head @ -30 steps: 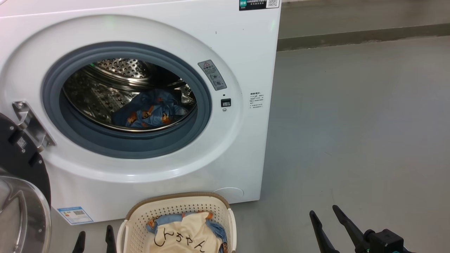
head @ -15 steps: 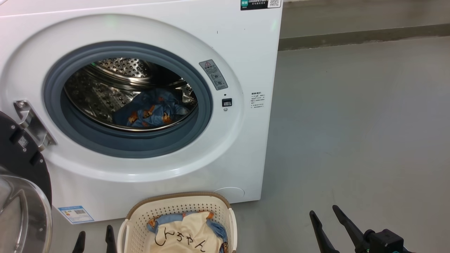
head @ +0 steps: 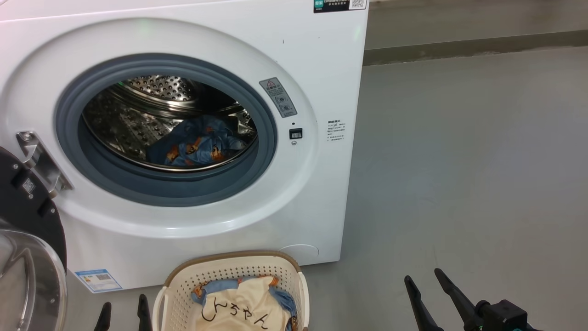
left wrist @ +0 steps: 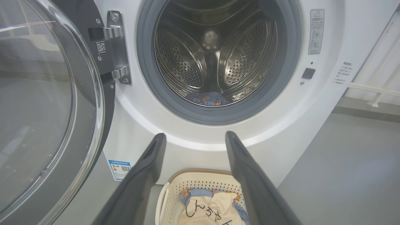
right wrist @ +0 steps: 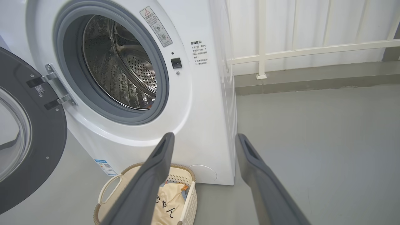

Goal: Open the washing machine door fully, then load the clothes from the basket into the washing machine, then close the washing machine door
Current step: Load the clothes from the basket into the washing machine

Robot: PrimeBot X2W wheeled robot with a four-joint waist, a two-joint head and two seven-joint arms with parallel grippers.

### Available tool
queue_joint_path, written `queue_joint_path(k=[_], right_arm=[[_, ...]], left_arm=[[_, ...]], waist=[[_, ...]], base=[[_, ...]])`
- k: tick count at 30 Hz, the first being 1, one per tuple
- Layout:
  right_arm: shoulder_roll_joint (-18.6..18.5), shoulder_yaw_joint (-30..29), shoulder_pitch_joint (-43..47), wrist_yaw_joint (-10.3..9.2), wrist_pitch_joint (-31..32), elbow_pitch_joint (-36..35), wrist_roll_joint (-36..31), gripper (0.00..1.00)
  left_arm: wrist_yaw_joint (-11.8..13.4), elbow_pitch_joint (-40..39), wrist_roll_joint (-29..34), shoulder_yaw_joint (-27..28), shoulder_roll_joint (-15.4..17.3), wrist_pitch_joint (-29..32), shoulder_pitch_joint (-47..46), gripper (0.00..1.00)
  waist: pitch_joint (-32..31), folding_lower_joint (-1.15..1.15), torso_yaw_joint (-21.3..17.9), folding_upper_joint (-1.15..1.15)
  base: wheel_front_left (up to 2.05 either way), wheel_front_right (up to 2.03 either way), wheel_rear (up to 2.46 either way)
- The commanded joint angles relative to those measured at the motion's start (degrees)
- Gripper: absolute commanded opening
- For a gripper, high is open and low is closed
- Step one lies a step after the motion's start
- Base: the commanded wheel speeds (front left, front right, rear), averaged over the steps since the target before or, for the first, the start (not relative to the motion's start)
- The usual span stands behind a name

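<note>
The round mouth of the big white washing machine (head: 321,69) gapes unblocked — its glossy black glass-bowled door (head: 27,216) swung out leftward, the cream perforated plastic basket (head: 183,285) low before it.

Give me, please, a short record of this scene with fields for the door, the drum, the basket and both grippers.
washing machine door: open, hinged at the left
drum: holds blue bear-print garment
basket: on the floor before the washing machine, holds cream garment
left gripper: open, empty
right gripper: open, empty
</note>
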Motion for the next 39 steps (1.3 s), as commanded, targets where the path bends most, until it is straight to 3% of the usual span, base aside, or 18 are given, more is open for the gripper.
queue_joint_path(k=[1, 17, 26, 39], right_arm=[[-0.4, 1.2, -0.9, 0.09, -0.7, -1.2, -0.3, 1.00], [0.4, 1.0, -1.1, 0.09, -0.7, -1.2, -0.5, 1.00], [1.7, 1.2, -3.8, 0.09, -0.7, -1.5, -0.5, 1.00], [2.7, 2.3, -8.4, 0.09, -0.7, -1.7, -0.2, 1.00]], left_arm=[[0.1, -1.6, 0.2, 1.8, 0.6, -0.4, -1.0, 1.00], [-0.9, -1.6, 1.6, 1.1, 0.6, -0.4, -1.9, 1.00], [-2.5, 1.1, 3.7, 0.7, 0.6, -0.4, -6.7, 1.00], [-6.3, 11.4, 5.5, 0.7, 0.6, -0.4, -15.7, 1.00]], waist=[[0.0, 0.00, 0.0, 0.00], [3.4, 0.00, -1.7, 0.00], [10.1, 0.00, -3.9, 0.00], [18.4, 0.00, -7.9, 0.00]], base=[[0.00, 0.00, 0.00], [0.00, 0.00, 0.00], [0.00, 0.00, 0.00], [0.00, 0.00, 0.00]])
